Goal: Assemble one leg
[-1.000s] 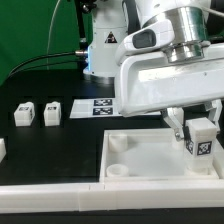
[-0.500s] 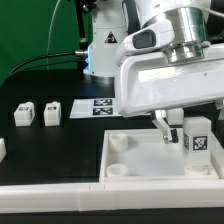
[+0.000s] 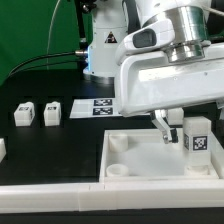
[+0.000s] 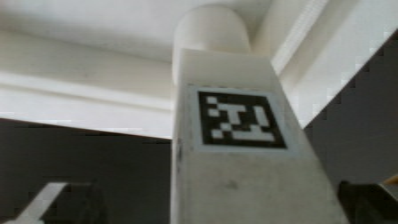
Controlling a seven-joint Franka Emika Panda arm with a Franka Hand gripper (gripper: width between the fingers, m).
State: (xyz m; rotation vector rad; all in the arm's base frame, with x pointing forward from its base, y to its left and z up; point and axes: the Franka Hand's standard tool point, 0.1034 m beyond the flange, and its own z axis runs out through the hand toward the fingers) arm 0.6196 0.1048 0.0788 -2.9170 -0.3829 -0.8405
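A white leg [image 3: 198, 135] with a square marker tag stands upright in the near right corner of the white tray-like tabletop [image 3: 150, 158]. My gripper [image 3: 188, 130] is open around it, with one finger [image 3: 160, 126] standing clear on the exterior view's left of the leg. In the wrist view the leg [image 4: 240, 150] fills the middle. A dark gap shows on each side between it and the fingertips [image 4: 43, 203]. The gripper [image 4: 214, 205] holds nothing. The tabletop's rim [image 4: 71, 70] shows behind the leg.
Two more legs [image 3: 24, 113] [image 3: 51, 112] lie on the black table at the exterior view's left, and another [image 3: 2, 148] shows at the left edge. The marker board [image 3: 98, 106] lies behind the tabletop. Round sockets [image 3: 120, 143] sit in the tabletop's left corners. A white bar [image 3: 90, 190] runs along the front.
Since a second ago my fingers have spread apart and let go of the leg, the left finger moving off to the exterior view's left. Nothing has moved in the last half second.
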